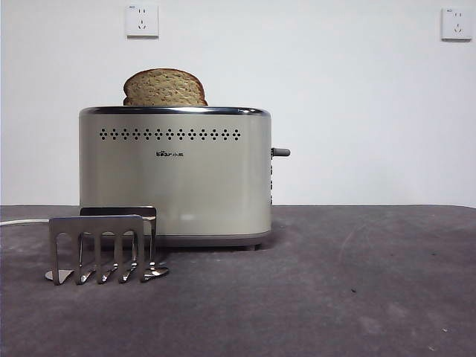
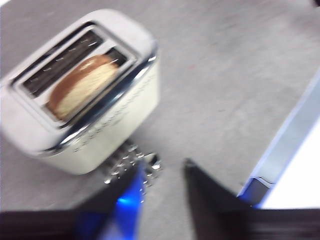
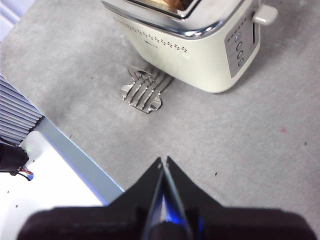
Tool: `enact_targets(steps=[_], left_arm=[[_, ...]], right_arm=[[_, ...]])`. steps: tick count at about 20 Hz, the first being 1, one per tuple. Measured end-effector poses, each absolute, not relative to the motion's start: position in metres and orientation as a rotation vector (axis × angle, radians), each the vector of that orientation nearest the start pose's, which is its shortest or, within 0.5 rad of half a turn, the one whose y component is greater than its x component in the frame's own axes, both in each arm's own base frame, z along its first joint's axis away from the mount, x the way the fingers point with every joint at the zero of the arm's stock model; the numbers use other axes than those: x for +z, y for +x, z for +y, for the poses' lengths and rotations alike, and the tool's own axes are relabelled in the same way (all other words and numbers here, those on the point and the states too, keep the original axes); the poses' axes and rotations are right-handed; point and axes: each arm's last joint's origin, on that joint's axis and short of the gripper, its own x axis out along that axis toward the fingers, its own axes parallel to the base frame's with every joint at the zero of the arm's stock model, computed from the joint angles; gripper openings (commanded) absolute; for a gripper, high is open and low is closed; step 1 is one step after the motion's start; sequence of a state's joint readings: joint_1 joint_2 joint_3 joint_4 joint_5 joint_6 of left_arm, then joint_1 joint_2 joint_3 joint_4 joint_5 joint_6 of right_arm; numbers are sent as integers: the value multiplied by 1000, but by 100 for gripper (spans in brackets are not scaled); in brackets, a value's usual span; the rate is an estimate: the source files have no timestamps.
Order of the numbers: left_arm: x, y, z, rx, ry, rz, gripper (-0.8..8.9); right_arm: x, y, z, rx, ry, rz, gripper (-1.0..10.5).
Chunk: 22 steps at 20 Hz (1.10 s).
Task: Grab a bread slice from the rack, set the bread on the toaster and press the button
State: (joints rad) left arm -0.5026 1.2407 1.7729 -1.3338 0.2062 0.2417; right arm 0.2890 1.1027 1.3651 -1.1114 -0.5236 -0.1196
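The slice of bread (image 1: 164, 87) stands in the near slot of the cream toaster (image 1: 175, 178), its domed top poking above the chrome rim; the left wrist view shows the slice of bread (image 2: 82, 85) in that slot too. The steel rack (image 1: 104, 244) holds nothing and sits in front of the toaster's left end. The grey lever (image 1: 280, 152) juts from the toaster's right side, up high. My left gripper (image 2: 162, 172) hangs open above the rack (image 2: 131, 165), holding nothing. My right gripper (image 3: 163, 161) is shut and empty, high above the table, away from the toaster (image 3: 190, 40).
A white cord (image 1: 22, 222) runs off to the left behind the rack. Two wall sockets (image 1: 142, 20) sit on the white wall. The table's edge with a white surface beyond it (image 3: 55, 185) shows in both wrist views.
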Motion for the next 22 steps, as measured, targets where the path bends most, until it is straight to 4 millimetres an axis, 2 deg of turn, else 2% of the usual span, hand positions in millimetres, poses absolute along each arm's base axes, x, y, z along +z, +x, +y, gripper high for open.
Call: enact_targets(steps=[17, 20, 22], left_arm=[[462, 157, -91, -730, 340, 714, -3], [481, 156, -77, -653, 312, 477, -3], [497, 142, -59, -611, 275, 236, -3]], right_arm=[[391, 172, 66, 808, -6, 819, 1], [391, 172, 66, 808, -6, 819, 1], [391, 172, 66, 808, -6, 819, 1]])
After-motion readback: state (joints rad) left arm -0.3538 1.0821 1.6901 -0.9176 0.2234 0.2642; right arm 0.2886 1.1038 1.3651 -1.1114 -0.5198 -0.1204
